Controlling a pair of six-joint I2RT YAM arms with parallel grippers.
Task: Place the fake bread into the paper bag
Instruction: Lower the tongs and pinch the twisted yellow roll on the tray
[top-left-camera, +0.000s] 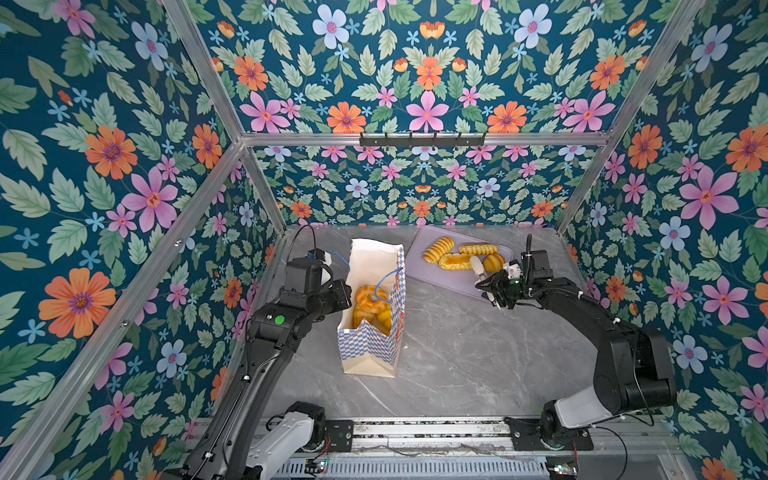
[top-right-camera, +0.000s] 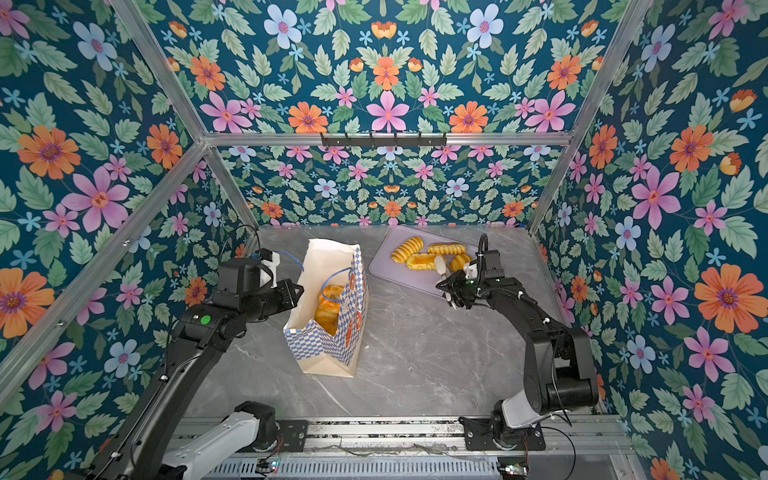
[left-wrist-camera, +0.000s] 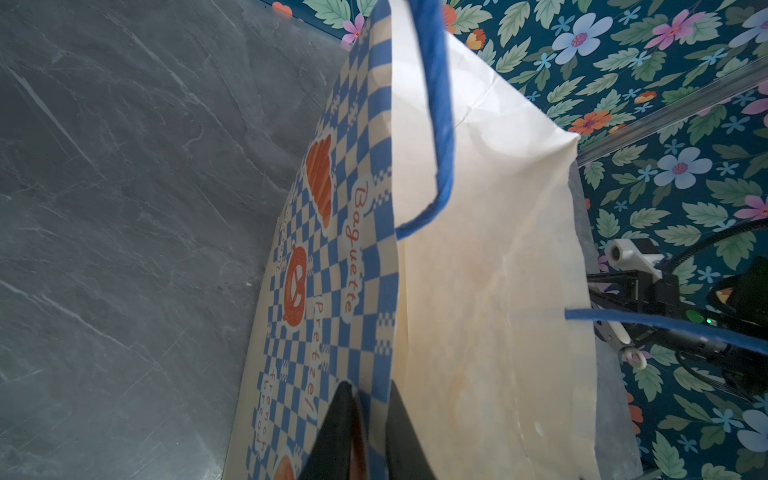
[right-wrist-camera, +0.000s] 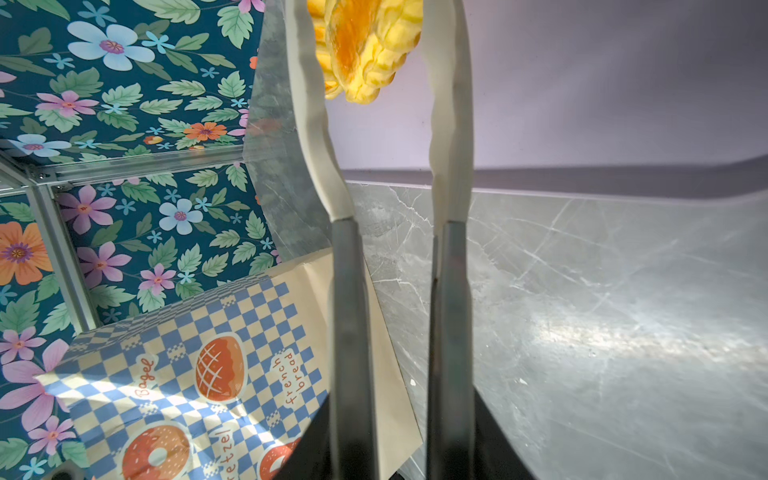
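The paper bag (top-left-camera: 368, 351) (top-right-camera: 328, 353) stands open on the table, left of centre, with fake bread (top-left-camera: 370, 301) lying inside it. My left gripper (left-wrist-camera: 372, 392) is shut on the bag's checkered wall (left-wrist-camera: 332, 257) at the rim. Several more pieces of fake bread (top-left-camera: 438, 249) lie on a lilac tray (top-left-camera: 449, 283) at the back right. My right gripper (top-left-camera: 478, 268) (right-wrist-camera: 374, 25) reaches over the tray, open. A ridged yellow pastry (right-wrist-camera: 365, 45) sits between its white fingertips (right-wrist-camera: 305, 62), and I see no squeeze on it.
Floral walls and aluminium posts (top-left-camera: 257, 187) close in the grey marble table (top-left-camera: 457, 353) on three sides. The bag's blue cord handles (left-wrist-camera: 440, 124) hang loose near my left wrist. A black hook rail (top-left-camera: 422, 141) is mounted on the back wall.
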